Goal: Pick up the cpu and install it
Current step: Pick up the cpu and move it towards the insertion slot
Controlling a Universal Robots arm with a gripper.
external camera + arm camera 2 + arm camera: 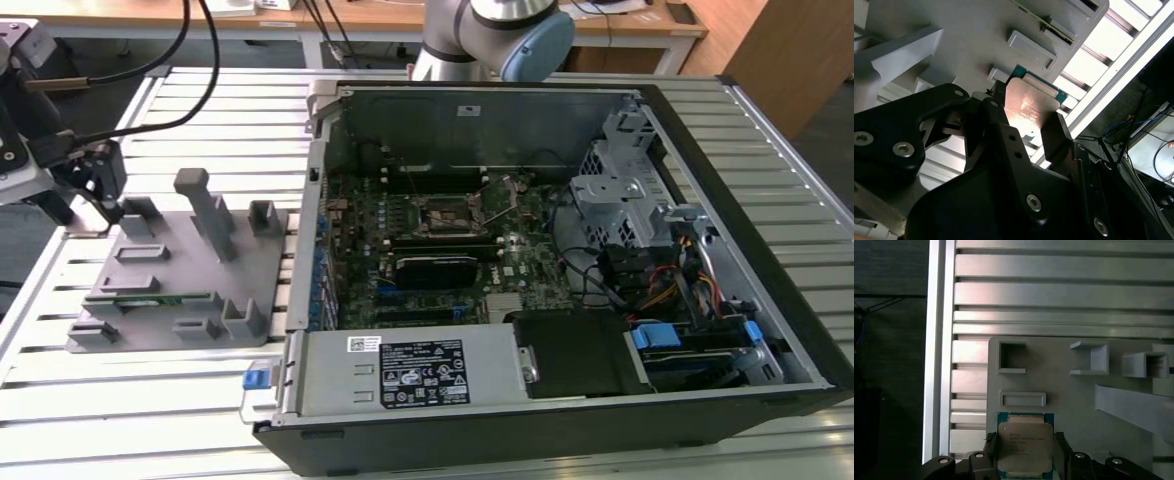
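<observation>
Jaws of the gripper [1024, 439] are narrow, pinching the cpu [1025, 447] by two opp. edges, at a corner of the matt grey plastic holder [1074, 405] on the ribbed alu desk [1054, 270]. Best practice: light, square grip, chip level. Lid is smooth metal and the green board under it is thin.

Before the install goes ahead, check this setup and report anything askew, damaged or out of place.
Nothing stands out. The cpu sits square in the hand, at the grey holder; the open computer case shows no spill or damage.
</observation>
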